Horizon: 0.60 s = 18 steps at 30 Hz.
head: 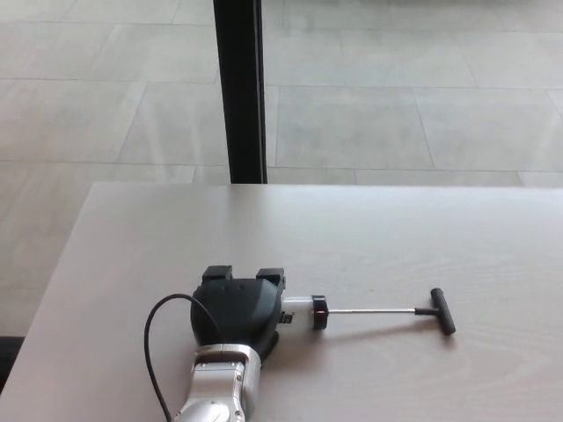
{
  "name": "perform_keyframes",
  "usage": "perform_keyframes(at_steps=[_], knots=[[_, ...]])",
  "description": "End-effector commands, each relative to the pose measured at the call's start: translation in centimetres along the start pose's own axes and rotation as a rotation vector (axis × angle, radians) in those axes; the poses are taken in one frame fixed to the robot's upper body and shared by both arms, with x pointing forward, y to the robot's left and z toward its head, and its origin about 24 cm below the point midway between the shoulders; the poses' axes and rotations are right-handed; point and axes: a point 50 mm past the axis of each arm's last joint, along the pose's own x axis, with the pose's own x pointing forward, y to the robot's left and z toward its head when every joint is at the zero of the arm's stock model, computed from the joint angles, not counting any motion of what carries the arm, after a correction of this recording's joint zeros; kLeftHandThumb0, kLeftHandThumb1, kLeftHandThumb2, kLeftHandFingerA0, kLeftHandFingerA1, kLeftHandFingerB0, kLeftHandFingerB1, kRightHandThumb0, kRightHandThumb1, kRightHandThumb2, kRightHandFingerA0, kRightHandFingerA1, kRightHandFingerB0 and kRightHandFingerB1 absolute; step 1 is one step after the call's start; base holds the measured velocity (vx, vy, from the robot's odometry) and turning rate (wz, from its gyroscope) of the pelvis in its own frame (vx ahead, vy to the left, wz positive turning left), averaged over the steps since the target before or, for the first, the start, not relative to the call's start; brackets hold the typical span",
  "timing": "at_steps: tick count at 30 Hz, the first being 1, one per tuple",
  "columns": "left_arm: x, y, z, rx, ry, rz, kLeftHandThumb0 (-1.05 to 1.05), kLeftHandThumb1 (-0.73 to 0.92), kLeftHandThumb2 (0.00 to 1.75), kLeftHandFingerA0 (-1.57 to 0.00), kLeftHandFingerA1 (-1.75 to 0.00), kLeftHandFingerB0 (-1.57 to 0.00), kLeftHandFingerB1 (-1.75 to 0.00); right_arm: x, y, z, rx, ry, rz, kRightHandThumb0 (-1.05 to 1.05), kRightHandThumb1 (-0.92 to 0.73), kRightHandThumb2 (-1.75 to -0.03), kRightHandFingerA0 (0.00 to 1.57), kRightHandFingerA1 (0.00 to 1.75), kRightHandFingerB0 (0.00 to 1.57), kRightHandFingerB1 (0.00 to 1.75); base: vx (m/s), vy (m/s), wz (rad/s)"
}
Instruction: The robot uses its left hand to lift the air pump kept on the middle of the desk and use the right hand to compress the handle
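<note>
A black cable [157, 347] loops across the pale wooden table [422, 237] at the lower left, curving up from the front edge toward the left robot hand [236, 309]. The silver forearm [215, 391] rises from the bottom of the frame and ends in that black robot hand, which lies over the body of the air pump [303, 311] near the middle of the table, a little left of centre. The robot hand is clamped on the air pump: two thick fingers [216, 274] show over the far side of the barrel, though the thumb is hidden beneath the palm and it is hard to say from here whether the pump is resting on the table or raised just off it. To the right of the robot hand, the white end of the barrel sticks out, capped by a black collar. From the collar a thin metal rod [369, 310] runs level to the right, fully drawn out. It ends in the black T-shaped handle [442, 310], which casts a shadow on the table surface. Beyond the table, a black post [238, 88] stands upright against a floor of large grey tiles [396, 97].
</note>
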Motion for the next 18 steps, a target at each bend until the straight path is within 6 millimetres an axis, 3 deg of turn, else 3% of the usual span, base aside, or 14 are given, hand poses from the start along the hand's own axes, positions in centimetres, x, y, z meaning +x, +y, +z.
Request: perform_keyframes(at_steps=[1, 5, 6, 9, 10, 12, 13, 15, 16, 17, 18], knots=[[-0.4, -1.5, -2.2, 0.061, 0.067, -0.028, -0.29, 0.7, 0.62, -0.86, -1.74, -0.65, -0.73, 0.4, -1.4, 0.8, -0.013, -0.067, -0.088, 0.01, -0.75, -0.68, 0.63, 0.64, 0.61, 0.45, 0.0, 0.0, 0.0], [-0.1, -1.5, -2.2, 0.045, 0.078, -0.025, -0.26, 0.66, 0.65, -0.81, -1.74, -0.68, -0.77, 0.6, -1.3, 1.3, -0.022, -0.101, -0.093, -0.06, -0.76, -0.64, 0.65, 0.6, 0.62, 0.43, 0.0, 0.0, 0.0], [-0.2, -1.6, -2.2, -0.015, 0.095, -0.047, -0.26, 0.75, 0.73, -0.83, -1.75, -0.73, -0.97, 0.8, -1.3, 1.4, -0.019, -0.096, -0.107, -0.06, -0.79, -0.65, 0.66, 0.57, 0.62, 0.44, 0.0, 0.0, 0.0], [-0.3, -1.8, -2.1, 0.006, 0.097, -0.042, -0.23, 0.8, 0.79, -0.85, -1.75, -0.72, -1.09, 0.9, -1.4, 1.4, 0.001, -0.104, -0.127, -0.02, -0.79, -0.62, 0.68, 0.6, 0.65, 0.44, 0.0, 0.0, 0.0], [-0.3, -1.9, -2.2, -0.003, 0.107, -0.045, -0.25, 0.8, 0.86, -0.87, -1.75, -0.73, -1.29, 0.9, -1.5, 1.5, 0.006, -0.104, -0.135, -0.05, -0.79, -0.62, 0.68, 0.59, 0.62, 0.44, 0.0, 0.0, 0.0], [-0.3, -2.0, -2.2, -0.007, 0.11, -0.044, -0.25, 0.79, 0.87, -0.88, -1.75, -0.75, -1.32, 0.9, -1.4, 1.5, -0.003, -0.117, -0.143, -0.04, -0.77, -0.63, 0.69, 0.64, 0.64, 0.45, 0.0, 0.0, 0.0], [-0.2, -1.9, -2.1, -0.005, 0.115, -0.057, -0.25, 0.83, 0.83, -0.85, -1.75, -0.71, -1.2, 0.8, -1.4, 1.6, 0.004, -0.13, -0.153, -0.04, -0.75, -0.6, 0.68, 0.67, 0.62, 0.45, 0.0, 0.0, 0.0], [-0.1, -1.8, -1.9, -0.026, 0.131, -0.069, -0.28, 0.84, 0.79, -0.86, -1.75, -0.69, -1.2, 0.8, -1.6, 1.8, 0.059, -0.138, -0.18, -0.05, -0.73, -0.62, 0.66, 0.75, 0.64, 0.47, 0.0, 0.0, 0.0], [-0.1, -1.7, -2.0, -0.031, 0.132, -0.063, -0.27, 0.8, 0.83, -0.87, -1.75, -0.72, -1.31, 0.9, -1.7, 2.0, 0.052, -0.15, -0.181, -0.07, -0.73, -0.61, 0.65, 0.74, 0.61, 0.46, 0.0, 0.0, 0.0], [-0.1, -1.7, -2.0, -0.062, 0.116, -0.047, -0.23, 0.76, 0.87, -0.88, -1.75, -0.75, -1.31, 1.0, -2.0, 2.1, 0.077, -0.148, -0.185, -0.1, -0.73, -0.61, 0.62, 0.75, 0.58, 0.46, 0.0, 0.0, 0.0], [-0.1, -1.7, -1.8, -0.047, 0.112, -0.046, -0.24, 0.77, 0.87, -0.87, -1.75, -0.74, -1.35, 1.1, -2.4, 2.4, 0.098, -0.152, -0.211, -0.15, -0.71, -0.6, 0.61, 0.87, 0.57, 0.44, 0.0, 0.0, 0.0]])
